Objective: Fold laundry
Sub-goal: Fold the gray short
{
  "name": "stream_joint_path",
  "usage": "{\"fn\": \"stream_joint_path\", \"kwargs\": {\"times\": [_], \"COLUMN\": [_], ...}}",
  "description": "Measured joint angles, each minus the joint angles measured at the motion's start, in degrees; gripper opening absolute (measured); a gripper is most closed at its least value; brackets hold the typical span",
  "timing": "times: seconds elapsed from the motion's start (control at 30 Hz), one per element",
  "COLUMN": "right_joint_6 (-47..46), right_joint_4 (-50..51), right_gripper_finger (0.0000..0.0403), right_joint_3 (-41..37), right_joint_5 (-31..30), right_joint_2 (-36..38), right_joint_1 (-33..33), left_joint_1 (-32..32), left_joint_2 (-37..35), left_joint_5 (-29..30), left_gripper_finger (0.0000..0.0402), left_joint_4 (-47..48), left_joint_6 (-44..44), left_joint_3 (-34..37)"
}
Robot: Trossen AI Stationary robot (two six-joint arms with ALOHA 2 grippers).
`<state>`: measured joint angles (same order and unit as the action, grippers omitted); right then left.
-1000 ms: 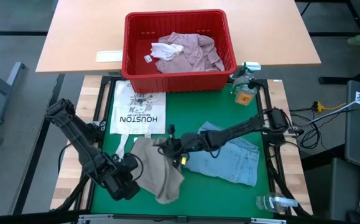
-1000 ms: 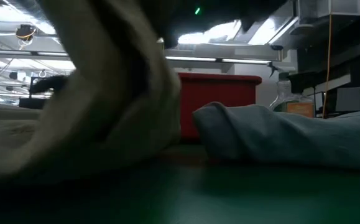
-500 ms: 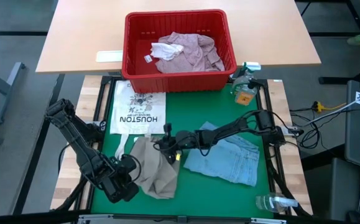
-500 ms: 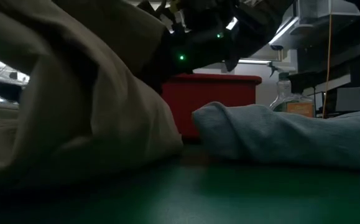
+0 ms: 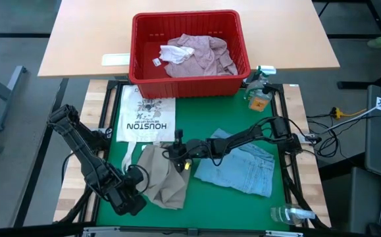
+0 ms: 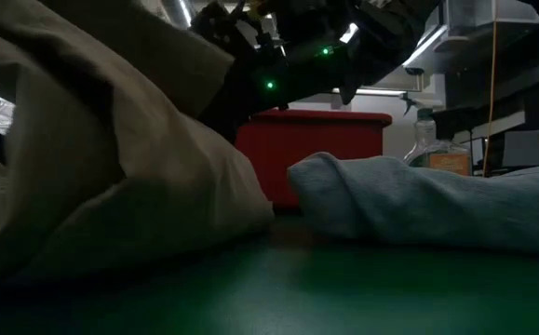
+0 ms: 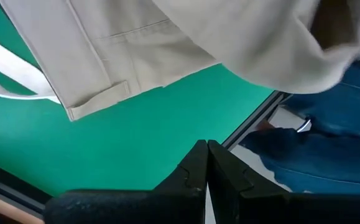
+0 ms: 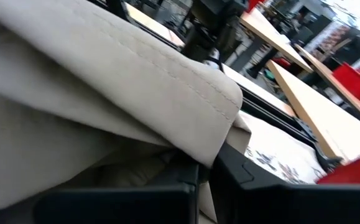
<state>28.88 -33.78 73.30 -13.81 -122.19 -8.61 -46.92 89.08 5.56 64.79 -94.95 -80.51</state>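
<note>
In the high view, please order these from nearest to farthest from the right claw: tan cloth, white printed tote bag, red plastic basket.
1. Tan cloth, directly at the right claw.
2. White printed tote bag, toward the table's left rear.
3. Red plastic basket, at the back.

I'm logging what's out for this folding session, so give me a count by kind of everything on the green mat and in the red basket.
Garments: 4 - tan cloth piece, blue jeans, pink shirt and small white cloth in the red basket
Printed tote bags: 1
Baskets: 1
Bottles: 2 - and, at the mat's edge
Total: 8
</note>
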Motion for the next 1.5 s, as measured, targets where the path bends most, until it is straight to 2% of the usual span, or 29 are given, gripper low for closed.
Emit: {"fn": "stream_joint_path", "kwargs": {"times": [0.2,0.43,0.53,0.8,1.0,1.07,1.17,1.27,1.5], "right_joint_6": [0.02,0.02,0.02,0.0,0.04,0.04,0.03,0.02,0.01], "right_joint_4": [0.8,0.83,0.89,0.87,0.85,0.87,0.87,0.89,1.41], "right_gripper_finger": [0.0021,0.0027,0.0054,0.017,0.0213,0.0218,0.0221,0.0221,0.0221], "right_joint_3": [0.0,0.0,0.0,0.0,0.0,0.0,0.0,0.0,0.0], "right_joint_5": [-3.83,-4.06,-4.01,-6.59,-6.79,-7.18,-7.21,-7.18,-5.46], "right_joint_2": [0.0,0.0,0.0,0.0,0.02,0.02,0.04,0.04,0.04], "right_joint_1": [0.01,0.07,0.37,0.71,1.36,1.61,1.63,1.52,1.52], "left_joint_1": [-0.19,-0.24,-0.24,-0.84,-1.56,-1.31,-0.45,0.54,3.22], "left_joint_2": [0.0,0.07,0.18,0.98,4.83,6.62,9.27,11.07,12.55], "left_joint_5": [0.07,3.62,4.42,4.81,17.08,18.92,17.6,13.58,5.69], "left_gripper_finger": [0.0002,0.0002,0.0002,0.0002,0.0002,0.0002,0.0003,0.0015,0.01], "left_joint_4": [-0.01,-2.19,-5.09,-20.42,-26.97,-27.18,-27.38,-27.51,-26.36], "left_joint_6": [-1.45,-0.74,-0.88,0.47,7.09,8.03,8.15,7.76,7.05], "left_joint_3": [0.0,0.03,0.04,0.07,0.07,0.07,0.07,0.07,0.07]}}
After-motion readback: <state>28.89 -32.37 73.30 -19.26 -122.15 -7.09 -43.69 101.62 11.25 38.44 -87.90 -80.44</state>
